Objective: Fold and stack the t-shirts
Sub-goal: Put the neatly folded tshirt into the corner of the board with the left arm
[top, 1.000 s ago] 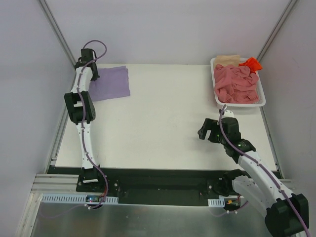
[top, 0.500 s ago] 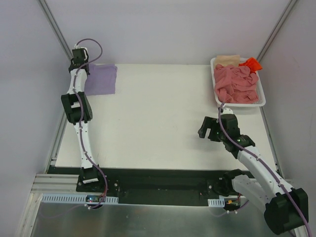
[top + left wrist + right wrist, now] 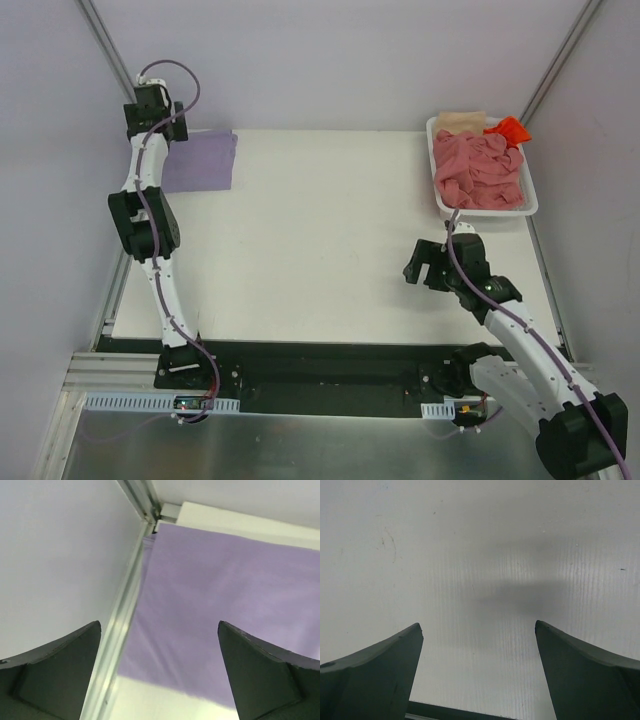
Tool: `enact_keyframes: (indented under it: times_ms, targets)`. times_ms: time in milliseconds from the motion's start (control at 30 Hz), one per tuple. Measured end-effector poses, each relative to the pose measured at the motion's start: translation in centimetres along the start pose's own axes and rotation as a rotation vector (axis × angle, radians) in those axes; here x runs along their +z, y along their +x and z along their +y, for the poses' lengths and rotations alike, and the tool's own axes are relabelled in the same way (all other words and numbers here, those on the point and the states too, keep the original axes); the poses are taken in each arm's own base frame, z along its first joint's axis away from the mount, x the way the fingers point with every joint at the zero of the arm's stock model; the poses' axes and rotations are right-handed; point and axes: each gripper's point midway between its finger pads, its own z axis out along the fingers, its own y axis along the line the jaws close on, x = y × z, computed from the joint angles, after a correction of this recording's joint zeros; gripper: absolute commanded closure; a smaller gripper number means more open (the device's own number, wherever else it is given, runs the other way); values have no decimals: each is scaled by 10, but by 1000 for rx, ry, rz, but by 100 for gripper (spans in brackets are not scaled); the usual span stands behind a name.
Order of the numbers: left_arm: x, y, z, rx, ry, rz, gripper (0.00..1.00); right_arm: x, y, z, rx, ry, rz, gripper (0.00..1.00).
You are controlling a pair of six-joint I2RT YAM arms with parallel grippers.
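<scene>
White table (image 3: 320,250), pale walls. Item one: lavender t-shirt (image 3: 200,162), a folded rectangle in the far-left corner, below my left claw (image 3: 152,112), which stands open and empty. Item two: white basket (image 3: 440,205), far right, holding a heaped salmon-pink t-shirt (image 3: 480,170), with a beige t-shirt (image 3: 460,120) and an orange-red t-shirt (image 3: 510,128) behind. My right claw (image 3: 428,268), open over bare table, is the nearer; the basket lies just beyond it.

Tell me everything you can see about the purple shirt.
The purple shirt is soft, plain lavender cloth, folded into a flat, neat rectangle with faint creases. It lies alone in the far left corner of the table, its left edge along the metal rail. No sleeves or collar show. The left gripper hangs above it, jaws open, and seems not to touch it.
</scene>
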Motion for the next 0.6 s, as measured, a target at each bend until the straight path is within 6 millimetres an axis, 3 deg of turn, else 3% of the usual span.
enact_keyframes:
  times_ms: [133, 267, 367, 467, 533, 600]
  targets:
    - [-79, -43, -14, -90, 70, -80, 1, -10, -2, -3, 18, 10, -28, 4]
    - [-195, -85, -56, -160, 233, -211, 1, -22, -10, -7, 45, 20, -88, 4]
    - [-290, -96, -96, -200, 421, -302, 1, -30, -16, -7, 55, 13, -133, 4]
    - [-359, -68, -119, -261, 563, -314, 1, -35, -21, -6, 39, -2, -168, 4]
    - [-375, -30, -125, -283, 564, -273, 1, -36, -21, -4, 24, -16, -175, 4]
    - [-375, 21, -133, -282, 539, -200, 1, -35, -17, -1, 9, -44, -162, 4]
